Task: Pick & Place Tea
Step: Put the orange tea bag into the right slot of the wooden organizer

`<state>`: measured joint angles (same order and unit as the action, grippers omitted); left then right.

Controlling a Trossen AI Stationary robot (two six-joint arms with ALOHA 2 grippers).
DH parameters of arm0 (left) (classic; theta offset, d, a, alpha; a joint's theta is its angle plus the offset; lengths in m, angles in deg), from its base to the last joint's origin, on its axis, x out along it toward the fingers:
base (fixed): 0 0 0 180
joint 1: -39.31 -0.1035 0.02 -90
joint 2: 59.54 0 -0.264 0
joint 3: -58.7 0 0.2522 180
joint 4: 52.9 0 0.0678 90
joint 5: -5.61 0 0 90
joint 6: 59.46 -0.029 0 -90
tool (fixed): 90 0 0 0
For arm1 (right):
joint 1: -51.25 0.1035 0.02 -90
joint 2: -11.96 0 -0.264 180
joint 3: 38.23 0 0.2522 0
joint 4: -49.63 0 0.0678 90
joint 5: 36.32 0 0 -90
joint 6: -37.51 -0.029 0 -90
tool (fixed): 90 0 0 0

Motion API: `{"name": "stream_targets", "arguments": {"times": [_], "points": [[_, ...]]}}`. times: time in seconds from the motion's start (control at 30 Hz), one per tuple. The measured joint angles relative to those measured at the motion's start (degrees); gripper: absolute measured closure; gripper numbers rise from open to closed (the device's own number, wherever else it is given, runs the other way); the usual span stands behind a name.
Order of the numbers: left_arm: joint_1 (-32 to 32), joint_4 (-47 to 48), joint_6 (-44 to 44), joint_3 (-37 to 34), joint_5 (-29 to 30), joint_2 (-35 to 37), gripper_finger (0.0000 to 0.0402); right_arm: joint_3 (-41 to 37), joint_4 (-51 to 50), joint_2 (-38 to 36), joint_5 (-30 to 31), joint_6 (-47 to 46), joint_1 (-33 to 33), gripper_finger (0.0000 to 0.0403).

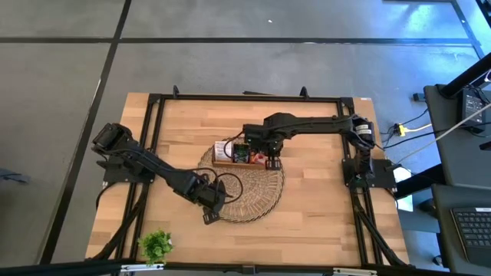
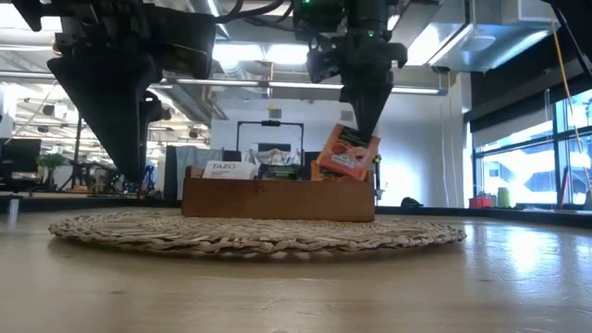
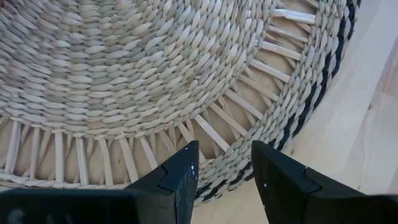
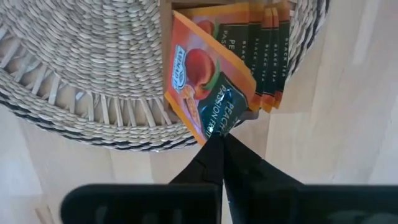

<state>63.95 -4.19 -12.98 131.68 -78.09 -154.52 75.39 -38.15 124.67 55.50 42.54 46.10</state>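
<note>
My right gripper (image 2: pixel 368 125) is shut on an orange tea sachet (image 2: pixel 349 151) over the right end of the brown wooden tray (image 2: pixel 277 200). The tray stands on the far part of the round wicker mat (image 1: pixel 257 195) and holds more tea sachets (image 4: pixel 264 50) standing on edge, among them a white one (image 2: pixel 229 169). My left gripper (image 3: pixel 224 171) hovers open over the mat's near-left rim (image 3: pixel 292 118) with nothing between its fingers. In the high view it shows at the mat's near-left edge (image 1: pixel 209 204). My right gripper pinches the orange sachet by its dark green upper corner (image 4: pixel 219 124) between its two fingertips (image 2: pixel 365 111), coming from above and pointing down. The sachet hangs tilted below the fingers. Its lower edge (image 2: pixel 335 172) is at the tray's rim; whether it touches the other sachets, I cannot tell.
A small green plant sprig (image 1: pixel 156 245) lies at the table's near-left corner. A black frame (image 1: pixel 230 97) runs around the wooden table top. Bare wood lies to the right of the mat (image 1: pixel 322 192).
</note>
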Motion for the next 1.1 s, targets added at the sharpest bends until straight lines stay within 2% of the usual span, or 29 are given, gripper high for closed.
{"name": "stream_targets", "arguments": {"times": [0.67,0.93,1.1], "points": [[0.01,-0.44,0.78,0.00,0.15,0.00,0.0258,0.00,1.90,0.00,0.05,0.17,0.00,0.0395],[0.00,-0.42,-0.33,0.00,3.07,0.00,0.0258,0.02,3.60,0.00,0.19,4.16,0.00,0.0395],[0.00,-0.42,-0.63,0.00,3.09,0.00,0.0258,0.02,3.63,0.00,5.79,4.37,0.00,0.0395]]}}
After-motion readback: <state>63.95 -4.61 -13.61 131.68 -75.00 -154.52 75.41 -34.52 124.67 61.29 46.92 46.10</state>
